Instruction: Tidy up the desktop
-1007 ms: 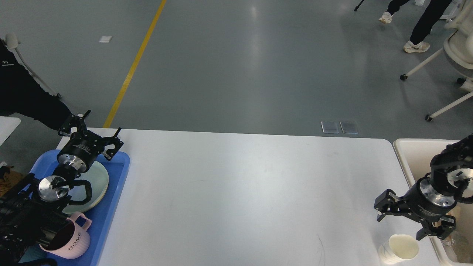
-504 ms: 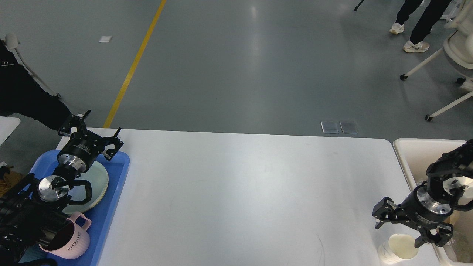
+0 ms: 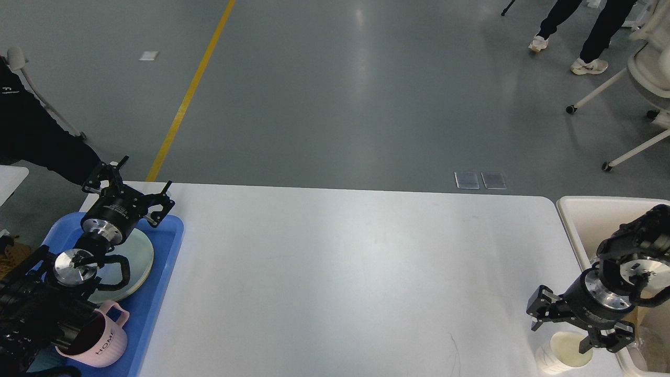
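Left gripper [image 3: 128, 180] spread; pink mug [image 3: 99, 337] reads "HOME".

Desktop [image 3: 335, 272]: large white rect. top, rounded corners, smooth matte finish w/ soft glare at centre. Lies flat, far edge running across mid-view, near edge cut off below. Faint dark scuff near right front corner.

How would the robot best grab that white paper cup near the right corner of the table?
Probably by the round wall of the paper cup, coming from above with one finger on each side. It stands upright, mouth open upward, and the open right gripper hangs just over it.
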Robot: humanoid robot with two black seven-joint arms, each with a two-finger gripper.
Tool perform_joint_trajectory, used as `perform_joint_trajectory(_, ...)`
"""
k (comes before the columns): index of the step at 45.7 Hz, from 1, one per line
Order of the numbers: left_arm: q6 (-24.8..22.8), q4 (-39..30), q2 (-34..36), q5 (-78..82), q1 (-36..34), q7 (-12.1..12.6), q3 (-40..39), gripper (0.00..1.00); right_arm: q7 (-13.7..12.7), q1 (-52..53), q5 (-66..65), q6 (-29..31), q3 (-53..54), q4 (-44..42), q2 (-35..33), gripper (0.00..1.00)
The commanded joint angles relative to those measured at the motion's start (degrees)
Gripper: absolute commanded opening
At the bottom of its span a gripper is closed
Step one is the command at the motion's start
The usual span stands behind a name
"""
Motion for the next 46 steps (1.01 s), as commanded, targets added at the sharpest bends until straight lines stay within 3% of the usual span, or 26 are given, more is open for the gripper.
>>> perform_joint_trajectory(1, 0.0, 0.0, 0.0, -0.1, 0.0, 0.0, 0.0, 0.97, -0.1, -0.8, 0.3, -2.1, 0.1, -0.1, 0.5, 0.54)
perform_joint_trajectory(8, 0.0, 0.0, 0.0, -0.1, 0.0, 0.0, 0.0, 0.97, 0.0, -1.0, 0.3, -2.7, 0.4, -0.1, 0.6, 0.55)
perform_joint_trajectory(10, 0.0, 0.0, 0.0, 0.0, 0.0, 0.0, 0.0, 0.97, -0.1, -1.0, 0.3, -2.8, 0.5, -0.1, 0.6, 0.5)
perform_joint_trajectory(16, 0.0, 0.0, 0.0, 0.0, 0.0, 0.0, 0.0, 0.97, -0.1, -1.0, 0.5, -2.4, 1.0, 0.0, 0.6, 0.02)
perform_joint_trajectory(17, 0.0, 0.0, 0.0, 0.0, 0.0, 0.0, 0.0, 0.97, -0.1, -1.0, 0.5, -2.4, 1.0, 0.1, 0.7, 0.0)
perform_joint_trajectory(33, 0.0, 0.0, 0.0, -0.1, 0.0, 0.0, 0.0, 0.97, -0.1, -1.5, 0.9, -5.6, 0.9, 0.4, 0.0, 0.0)
perform_joint_trajectory(41, 0.0, 0.0, 0.0, -0.1, 0.0, 0.0, 0.0, 0.97, -0.1, 5.2, 0.8, -4.0, -0.4, 2.2, -3.3, 0.0)
perform_joint_trajectory(46, 0.0, 0.0, 0.0, -0.1, 0.0, 0.0, 0.0, 0.97, -0.1, 13.1, 0.7, 0.8, -1.2, 3.2, -6.1, 0.0)
